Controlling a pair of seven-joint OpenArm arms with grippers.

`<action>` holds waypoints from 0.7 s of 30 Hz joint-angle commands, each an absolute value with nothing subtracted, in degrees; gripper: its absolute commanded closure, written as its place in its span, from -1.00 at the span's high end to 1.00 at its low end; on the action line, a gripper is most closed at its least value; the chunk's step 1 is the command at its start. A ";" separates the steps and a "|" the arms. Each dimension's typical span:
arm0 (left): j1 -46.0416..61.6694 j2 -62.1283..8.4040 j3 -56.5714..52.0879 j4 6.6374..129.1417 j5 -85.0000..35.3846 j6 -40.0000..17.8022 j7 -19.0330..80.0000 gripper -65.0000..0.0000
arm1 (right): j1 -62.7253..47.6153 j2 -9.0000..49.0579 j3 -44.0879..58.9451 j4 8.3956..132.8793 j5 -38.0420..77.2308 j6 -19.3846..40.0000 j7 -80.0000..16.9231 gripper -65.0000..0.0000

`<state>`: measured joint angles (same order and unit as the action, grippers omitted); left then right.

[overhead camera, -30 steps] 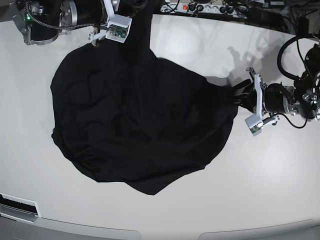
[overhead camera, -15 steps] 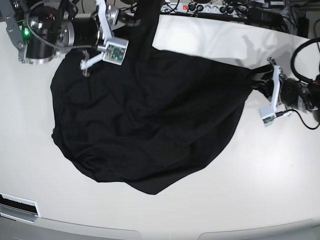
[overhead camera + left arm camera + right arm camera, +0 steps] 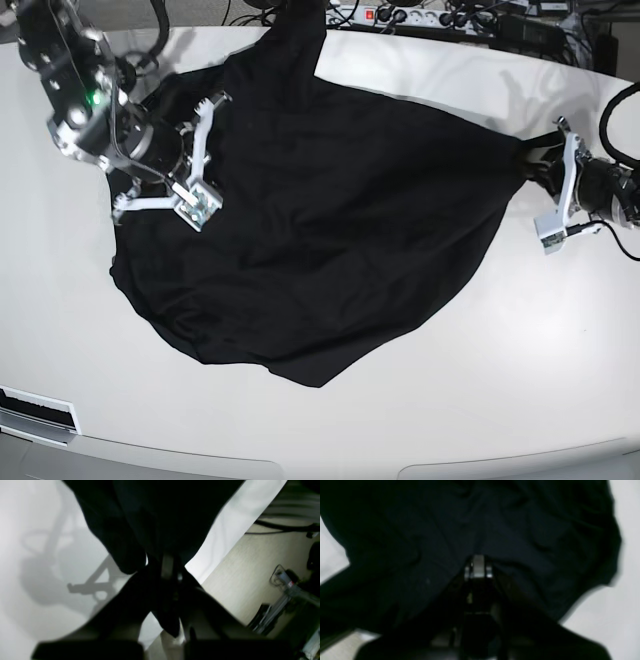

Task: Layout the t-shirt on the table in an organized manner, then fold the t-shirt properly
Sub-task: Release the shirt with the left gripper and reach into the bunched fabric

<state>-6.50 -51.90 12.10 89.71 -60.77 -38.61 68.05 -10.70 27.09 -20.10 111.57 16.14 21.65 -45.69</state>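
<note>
T-shirt (image 3: 320,230), plain black soft fabric, lies spread in a rumpled, rounded heap over the middle of the large glossy white table (image 3: 500,390), with one narrow part running up to the far edge at about twelve o'clock.

Left gripper (image 3: 535,163), white-framed with dark fingers, sits at three o'clock of the cloth, its jaws pressed together on a drawn-out corner of the shirt. In the left wrist view the fabric (image 3: 160,515) fans out from that pinch (image 3: 168,566), taut and lifted off the white surface (image 3: 45,542), and the arm's shadow falls on the tabletop beside it. Beyond the table's edge a pale floor (image 3: 240,580) shows.

Right gripper (image 3: 200,140) hangs over the shirt's ten o'clock region, above the cloth's upper left part. Its jaws are drawn together; in the right wrist view the metal tip (image 3: 478,566) points into wrinkled black fabric (image 3: 495,525), but whether any cloth is caught there I cannot tell.

A white power strip (image 3: 395,15) with cables lies past the far edge at twelve o'clock.
</note>
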 commanded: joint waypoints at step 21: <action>-11.40 -53.12 11.55 90.43 -67.70 -38.79 66.39 0.29 | -0.49 24.77 -19.77 86.39 8.60 8.27 -59.07 -1.00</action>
